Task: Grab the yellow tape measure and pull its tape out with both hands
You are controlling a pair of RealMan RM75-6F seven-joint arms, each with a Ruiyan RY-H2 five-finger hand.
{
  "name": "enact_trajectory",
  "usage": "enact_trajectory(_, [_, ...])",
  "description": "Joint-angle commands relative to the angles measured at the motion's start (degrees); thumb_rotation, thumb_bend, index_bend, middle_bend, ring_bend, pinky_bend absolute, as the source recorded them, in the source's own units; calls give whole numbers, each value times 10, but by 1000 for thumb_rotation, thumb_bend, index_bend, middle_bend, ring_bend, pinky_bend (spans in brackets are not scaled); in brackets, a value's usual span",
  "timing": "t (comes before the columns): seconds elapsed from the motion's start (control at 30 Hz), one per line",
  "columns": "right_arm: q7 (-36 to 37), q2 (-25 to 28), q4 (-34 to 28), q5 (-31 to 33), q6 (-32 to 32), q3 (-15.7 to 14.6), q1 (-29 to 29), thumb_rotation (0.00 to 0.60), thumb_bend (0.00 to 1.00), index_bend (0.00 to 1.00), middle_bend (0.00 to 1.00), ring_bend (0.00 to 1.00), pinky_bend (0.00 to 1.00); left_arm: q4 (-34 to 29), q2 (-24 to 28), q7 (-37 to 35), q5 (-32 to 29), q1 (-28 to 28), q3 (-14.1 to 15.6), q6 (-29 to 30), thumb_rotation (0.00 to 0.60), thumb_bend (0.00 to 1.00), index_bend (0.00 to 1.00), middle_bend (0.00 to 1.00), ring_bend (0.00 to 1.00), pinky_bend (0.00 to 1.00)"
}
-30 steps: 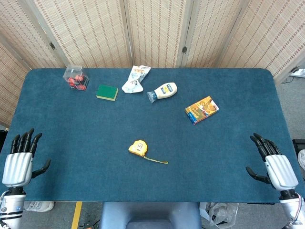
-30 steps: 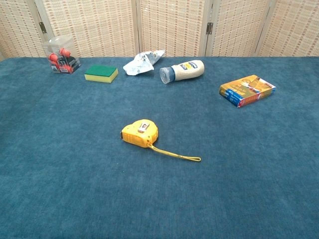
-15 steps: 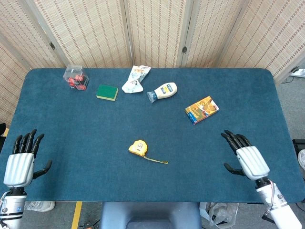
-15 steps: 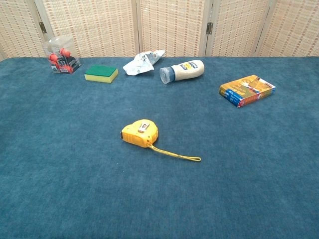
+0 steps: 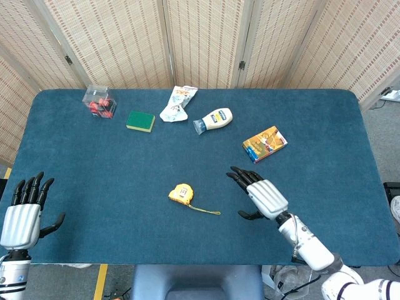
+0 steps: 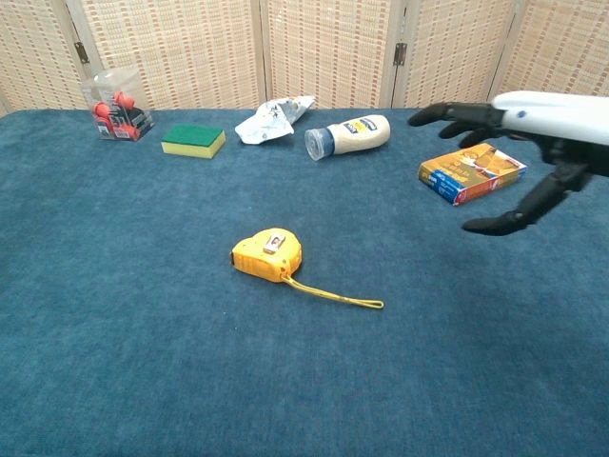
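Overhead first. Yellow tape measure flat on blue table, near centre, slightly toward front edge; thin yellow wrist strap trailing off to its right along the cloth. Right hand hovering just right of the case, palm down, fingers spread, holding nothing, apart from both case and strap. Left hand off the front left corner, well apart from the tape measure, fingers extended upward close together with thumb out to the side, empty. Along the far side: clear box of red bits, green sponge, crumpled white packet, white bottle on its side, orange carton.

Chest camera next. Tape measure at mid-table, resting on a broad face, strap running right. Right hand entering from the right, raised above the cloth, fingers apart, thumb dropped below. Left hand not in this view.

Handling, as judgement: rigid plastic shell, probably compact and fairly dense, smooth, so liable to skid on a loose hold. Best wrapped across the two broad faces with one hand, leaving the tape's end tab for the other to pinch; tab too small to locate. Strap limp, no use for a hold.
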Motion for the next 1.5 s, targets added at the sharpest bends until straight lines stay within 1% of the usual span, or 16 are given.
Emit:
enact_trajectory(0.03, [-38,-43,16,49,-33,19,44,600,227,0,0,70,98,1,1,-2,1,2,1,1,502,342,130,13,0,0])
enact_trajectory(0.2, [-97,-100,53,125,-51,34,100,600,218,0,0,64,98,5,3,-10,-1,5,2,1,499,342,130,13,0,0])
enact_trajectory(0.3, [-135,-136,77,162,-46,37,130,600,219,0,0,54,96,9,3,-14,-1,7,2,1,500,343,130,13,0,0])
enact_trajectory(0.53, [-189,-217,143,227,-37,39,187,600,218,0,0,46,92,16,5,-24,-2,10,3,0,500,343,130,13,0,0])
enact_trajectory(0.7, [-212,-270,195,258,-32,43,222,600,219,0,0,36,86,18,7,-28,0,9,3,-1,502,343,130,13,0,0])
enact_trajectory(1.0, [-215,-347,290,288,-41,54,267,600,218,0,0,35,86,22,8,-33,-2,11,3,-5,502,342,130,13,0,0])
enact_trajectory(1.23, [-221,-379,353,311,-49,61,291,600,218,0,0,30,86,29,11,-40,-7,12,2,-7,502,343,131,13,0,0])
enact_trajectory(1.33, [-227,-378,364,319,-49,59,293,600,219,0,0,30,86,31,11,-41,-10,13,3,-10,500,343,130,13,0,0])
enact_trajectory(1.5, [-237,-364,365,331,-43,54,290,600,219,0,0,24,85,34,9,-44,-9,13,3,-10,502,343,131,13,0,0])
